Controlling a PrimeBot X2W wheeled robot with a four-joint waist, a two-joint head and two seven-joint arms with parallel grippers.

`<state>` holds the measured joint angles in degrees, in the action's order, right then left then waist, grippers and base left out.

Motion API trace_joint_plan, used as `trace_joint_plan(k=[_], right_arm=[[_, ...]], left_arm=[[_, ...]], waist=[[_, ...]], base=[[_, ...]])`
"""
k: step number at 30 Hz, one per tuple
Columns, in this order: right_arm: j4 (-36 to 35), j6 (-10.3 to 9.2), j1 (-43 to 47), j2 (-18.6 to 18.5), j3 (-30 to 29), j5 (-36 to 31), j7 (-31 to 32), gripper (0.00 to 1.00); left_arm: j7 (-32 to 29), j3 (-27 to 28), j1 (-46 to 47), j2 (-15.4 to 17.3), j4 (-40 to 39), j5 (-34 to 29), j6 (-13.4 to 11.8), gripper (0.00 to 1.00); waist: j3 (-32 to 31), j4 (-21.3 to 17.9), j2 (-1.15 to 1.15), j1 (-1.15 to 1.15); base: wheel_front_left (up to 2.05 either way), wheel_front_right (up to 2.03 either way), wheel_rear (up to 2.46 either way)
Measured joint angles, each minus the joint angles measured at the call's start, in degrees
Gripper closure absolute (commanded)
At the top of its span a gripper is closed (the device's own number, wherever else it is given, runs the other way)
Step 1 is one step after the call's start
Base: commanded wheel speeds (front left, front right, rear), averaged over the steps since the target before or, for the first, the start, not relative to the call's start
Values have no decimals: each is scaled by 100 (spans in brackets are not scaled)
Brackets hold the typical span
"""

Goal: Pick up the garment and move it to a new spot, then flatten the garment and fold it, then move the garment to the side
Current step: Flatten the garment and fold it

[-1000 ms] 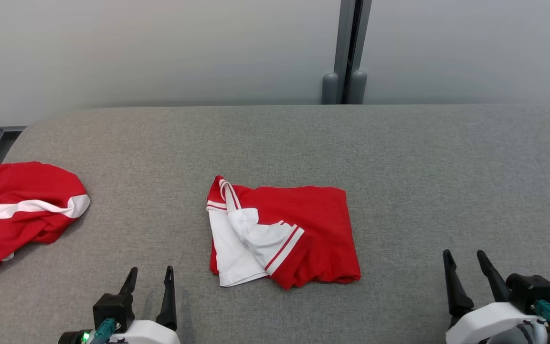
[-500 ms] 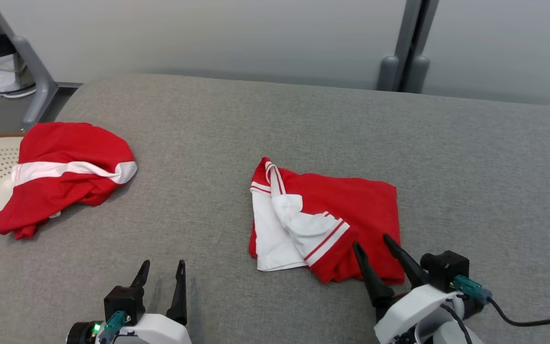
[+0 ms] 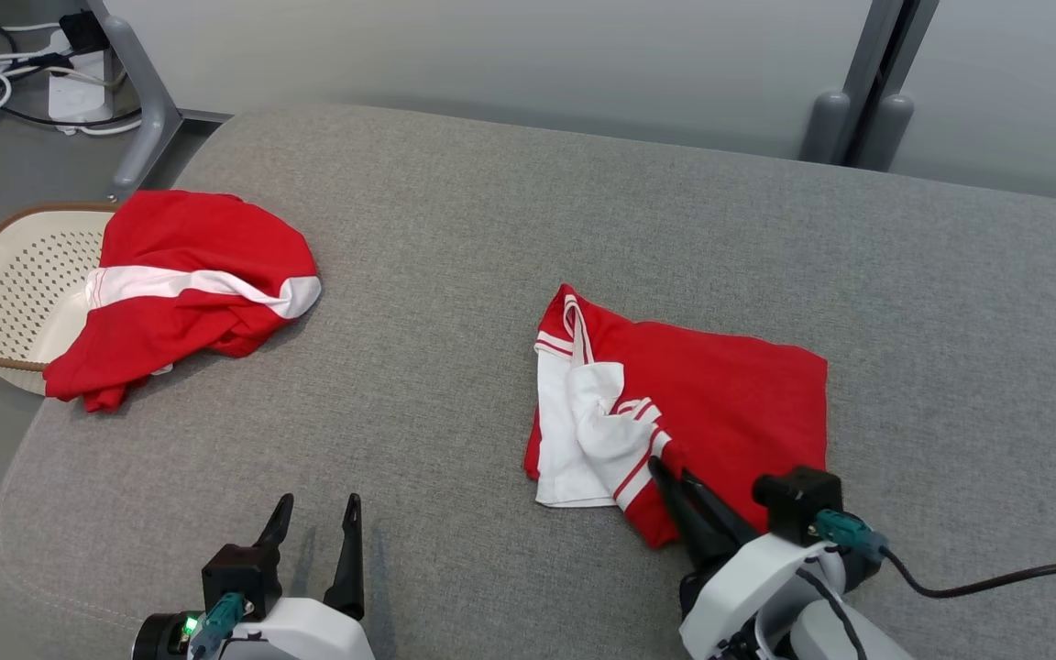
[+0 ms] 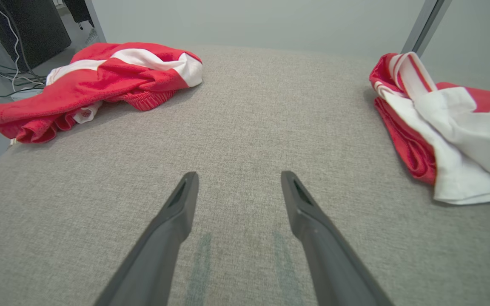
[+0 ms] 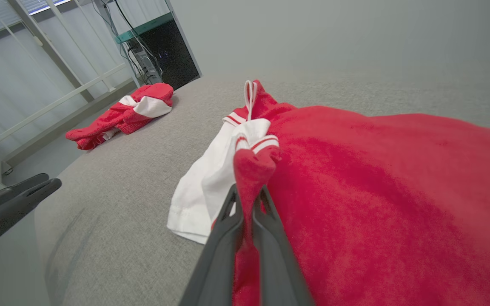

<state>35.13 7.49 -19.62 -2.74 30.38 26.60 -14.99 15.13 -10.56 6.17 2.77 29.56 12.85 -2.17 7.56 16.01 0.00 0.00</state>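
Head view | garment point(image 3: 739, 403) folded, red, white panel | right gripper point(image 3: 665, 467) pinching its hem | left gripper point(image 3: 320, 502) spread, empty

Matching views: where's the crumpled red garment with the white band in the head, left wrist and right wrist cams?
Head view: crumpled red garment with white band, upper left, at the left edge of the grey fabric surface.
Left wrist view: upper left.
Right wrist view: small, left of centre, far back.
Shared landmark: the folded red-and-white garment, to its right in every view.
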Motion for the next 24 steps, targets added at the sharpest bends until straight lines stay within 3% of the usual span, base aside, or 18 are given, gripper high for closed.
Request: trace_joint_plan(k=[4,5,7,10,14,17,24], right_arm=[[-47,0,-110,-5,579,129,0,100],[-55,0,-156,-7,745,144,0,80],[-29,0,-229,-11,1226,312,0,0],[-143,0,-319,13,1807,644,-1,0],[-127,1,-455,20,1729,803,0,0],[-90,0,-446,-21,1176,539,0,0],[-203,1,-4,-51,-813,-772,-1,0]], left_arm=[[0,0,13,1,3,35,-2,0],[0,-12,24,1,12,43,-9,0],[0,-70,47,-1,49,64,-8,0],[0,-93,92,-1,70,81,-10,0],[0,-67,108,-1,76,81,-44,0],[0,-48,109,0,60,80,-52,0],[0,41,111,-1,-10,56,-77,0]], waist=[[24,-19,0,0],[32,-27,0,0],[42,-40,0,0],[49,-74,0,0],[46,-173,0,0],[37,-277,0,0],[5,-570,0,0]], base=[[0,0,0],[0,0,0],[0,0,0],[0,0,0],[0,0,0],[0,0,0],[0,0,0]])
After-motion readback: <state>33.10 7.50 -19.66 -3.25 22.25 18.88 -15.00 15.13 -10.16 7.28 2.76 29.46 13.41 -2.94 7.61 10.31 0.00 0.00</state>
